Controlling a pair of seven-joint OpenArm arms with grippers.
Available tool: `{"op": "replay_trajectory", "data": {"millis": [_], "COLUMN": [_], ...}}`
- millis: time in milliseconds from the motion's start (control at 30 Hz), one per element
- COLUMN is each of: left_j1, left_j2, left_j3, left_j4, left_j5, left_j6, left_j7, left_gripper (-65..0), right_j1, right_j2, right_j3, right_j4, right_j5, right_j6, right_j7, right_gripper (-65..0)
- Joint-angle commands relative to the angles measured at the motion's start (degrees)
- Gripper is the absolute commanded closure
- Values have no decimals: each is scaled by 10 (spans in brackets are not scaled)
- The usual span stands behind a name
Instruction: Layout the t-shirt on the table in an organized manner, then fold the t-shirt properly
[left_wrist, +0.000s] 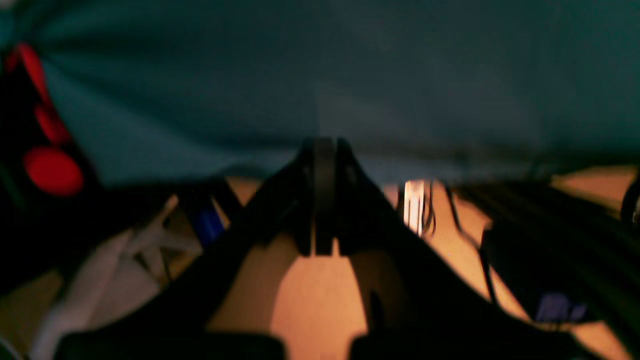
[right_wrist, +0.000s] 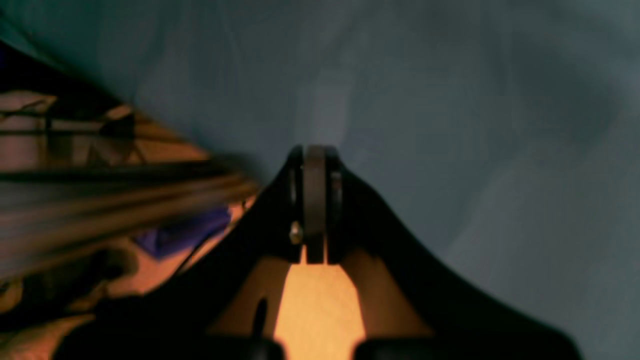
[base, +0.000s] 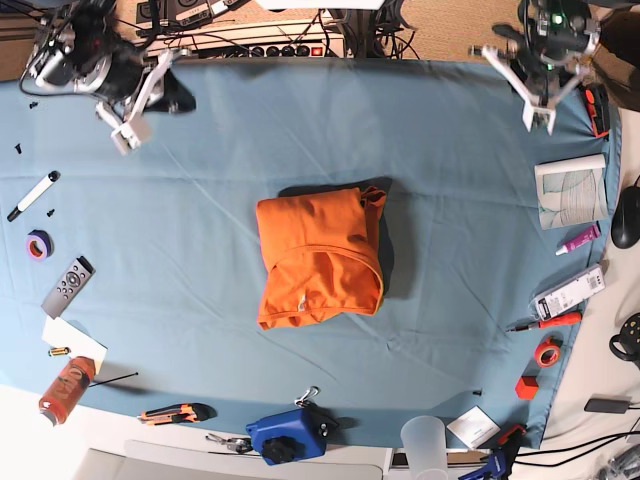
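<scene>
The t-shirt (base: 318, 258) sits folded in the middle of the table (base: 220, 150).

Both your grippers, left gripper (base: 537, 105) and right gripper (base: 128, 128), are squeezed shut, far away. Leave the folded t-shirt and draw both arms back.

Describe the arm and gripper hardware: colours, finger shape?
In the base view, both arms are dark with white finger brackets, the left gripper and the right gripper. The wrist views show black fingers tapering to narrow tips with a grey strip between them.
</scene>
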Motion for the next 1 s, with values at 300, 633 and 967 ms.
{"op": "replay_trajectory", "data": {"millis": [300, 633, 967], "left_j1": [119, 166, 127], "left_j2": [-3, -3, -3], "left_j3": [-2, -2, -1], "left_j4": [11, -29, -224], "left_j5": [1, -28, -54], "left_j6": [11, 6, -40], "left_j7": [0, -3, -39], "left_gripper": [0, 0, 0], "right_j1": [-116, -178, -150], "right_j2": [7, 8, 8], "right_j3": [4, 3, -32], "right_j4": [8, -90, -238], "right_j5": [10, -53, -122], "right_j6": [1, 1, 1], "right_j7": [8, 8, 8], "right_gripper": [0, 0, 0]}}
